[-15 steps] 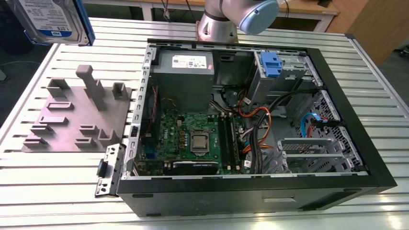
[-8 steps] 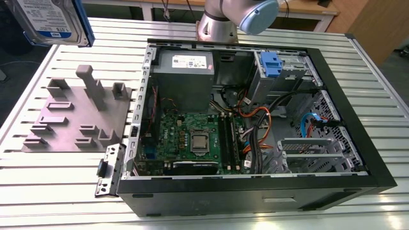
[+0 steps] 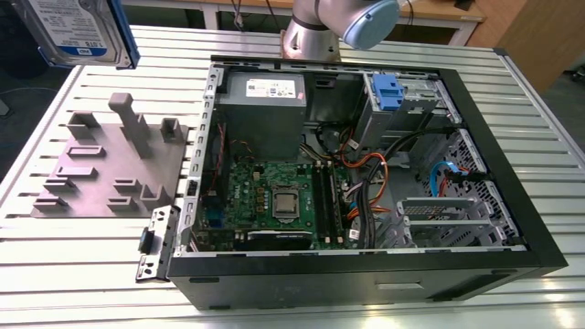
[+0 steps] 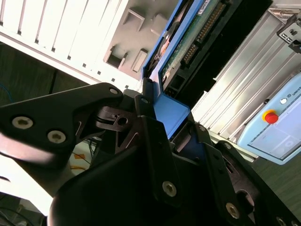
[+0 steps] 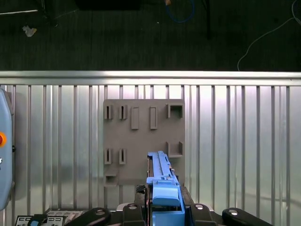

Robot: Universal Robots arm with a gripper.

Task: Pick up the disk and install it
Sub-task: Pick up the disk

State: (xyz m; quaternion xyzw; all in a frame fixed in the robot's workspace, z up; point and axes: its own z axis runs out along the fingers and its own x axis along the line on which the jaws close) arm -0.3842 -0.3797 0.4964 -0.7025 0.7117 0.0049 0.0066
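Gripper: in both wrist views the black fingers (image 4: 146, 136) of the gripper (image 5: 164, 209) are seen clenched on the blue bracket of the disk, one on each side.
Disk: the disk (image 5: 162, 181) is held on edge in the gripper, clear of every surface; in the second wrist view its green circuit board and connector edge (image 4: 190, 44) are shown. In the exterior view the disk (image 3: 78, 27) is seen at the upper corner on that view's left, above the table, with its white-and-blue label turned to the camera.
Fixture plate: a grey plate (image 3: 105, 171) with raised blocks and slots is laid flat on the table; in the first wrist view it (image 5: 141, 136) is seen directly beyond the held disk.
Table: a slatted aluminium surface (image 3: 82, 260) is seen under both plate and computer.
Computer case: an open black case (image 3: 366, 277) is laid on its side just beside the plate, on the exterior view's right. Inside, a grey power-supply box (image 3: 263, 103), a green motherboard (image 3: 274, 199) and a drive bay with a blue latch (image 3: 388, 92) are seen.
Arm base: the silver column (image 3: 311, 38) is mounted beyond the case.
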